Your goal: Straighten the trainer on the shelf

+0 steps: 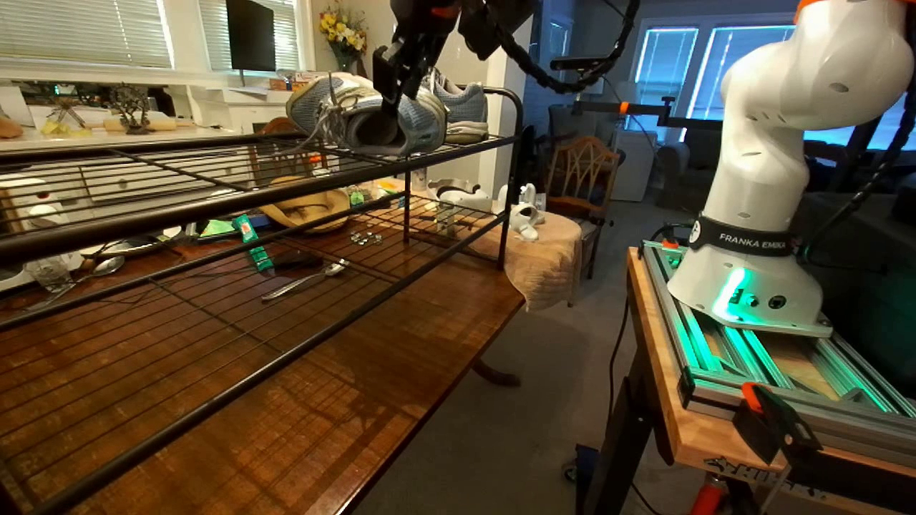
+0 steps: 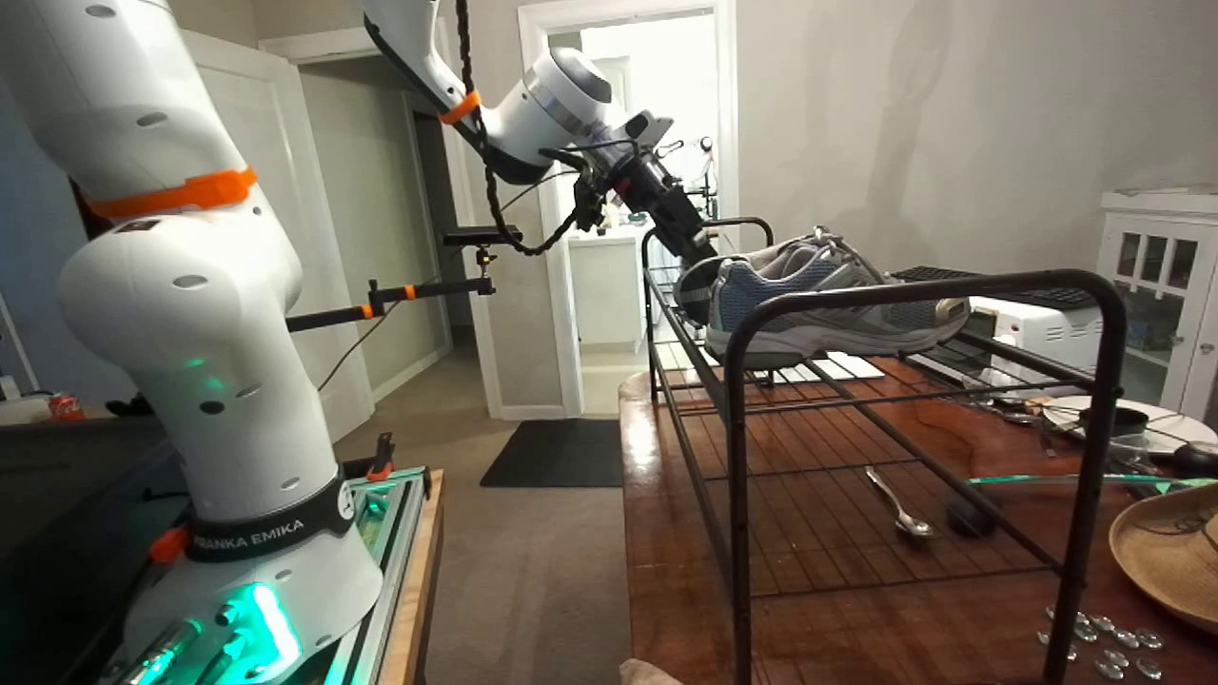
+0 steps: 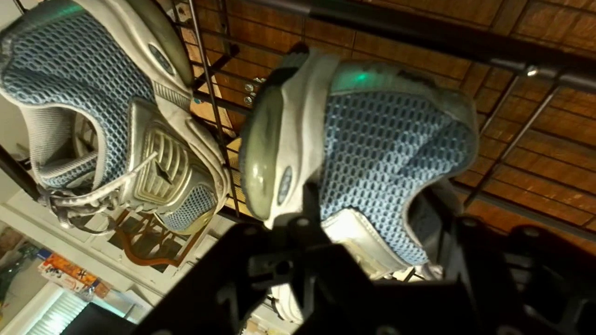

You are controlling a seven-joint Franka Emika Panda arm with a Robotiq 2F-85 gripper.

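The trainer, a grey-silver shoe with blue mesh, lies tipped on its side on the top tier of the wire shelf. Its opening faces the camera in an exterior view, and its sole faces the camera in an exterior view. In the wrist view its blue side faces me. My gripper is open at it, also visible in both exterior views. One finger reaches into the shoe opening; the other is beside the sole edge. Whether the fingers touch the shoe is unclear. The toe is mostly hidden.
A matching shoe stands upright on the same tier beside the trainer, near the shelf's tubular end frame. The shelf stands on a brown wooden tabletop with a spoon, a straw hat and glass beads below.
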